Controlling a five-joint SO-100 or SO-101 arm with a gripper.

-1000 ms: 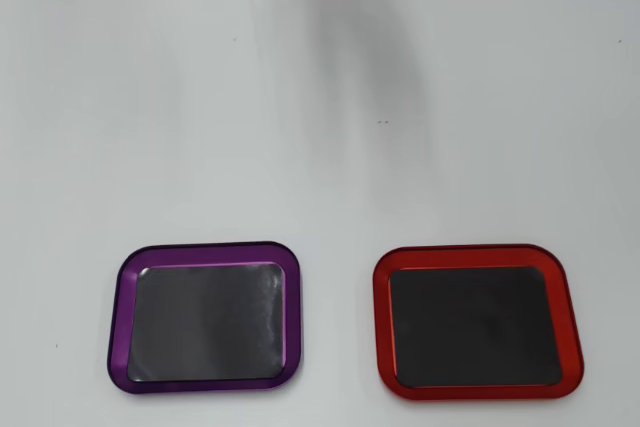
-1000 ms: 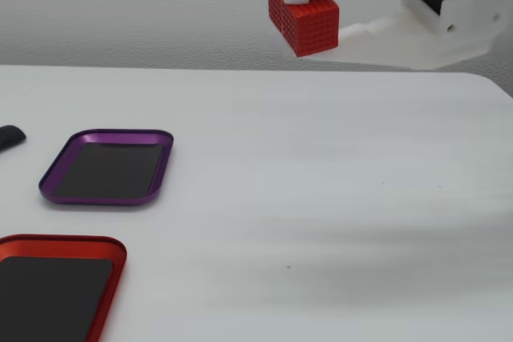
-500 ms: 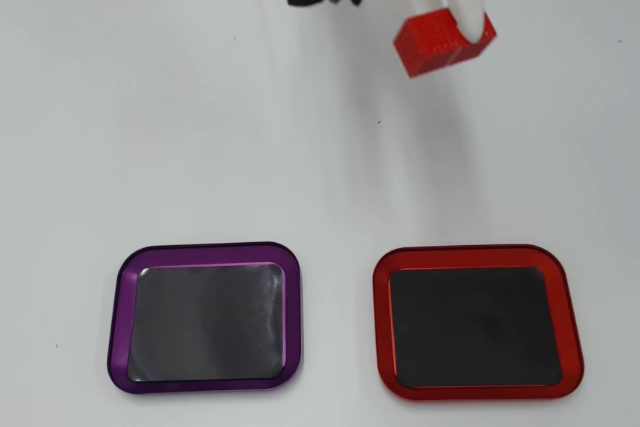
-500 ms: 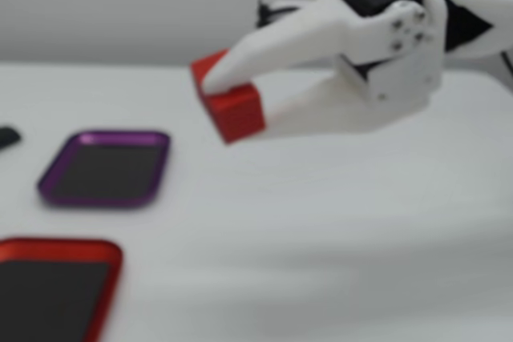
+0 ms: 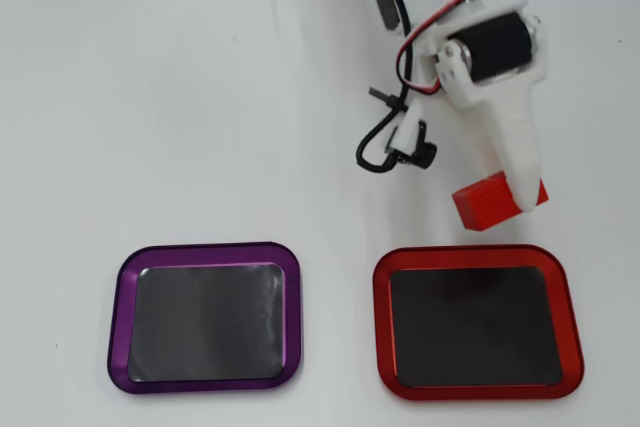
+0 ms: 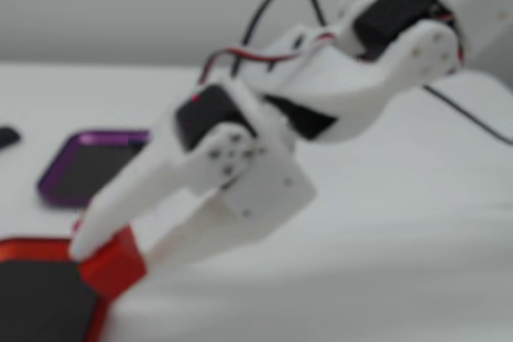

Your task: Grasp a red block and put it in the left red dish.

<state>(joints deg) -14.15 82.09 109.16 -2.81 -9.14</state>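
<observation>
Looking down in the overhead view, the gripper [image 5: 508,189] is clamped on the red block [image 5: 492,201] just short of the right red dish; releasing here would likely drop it on the rim or the surface [image 5: 150,97]. The blurred fixed view shows the red block [image 6: 115,263] pinched at one end, so it could twist loose.

Red block [image 5: 488,201]; red-rimmed dish [image 5: 380,319], dark inside; purple-rimmed tray [image 5: 120,322]; white claw [image 5: 520,192].
</observation>
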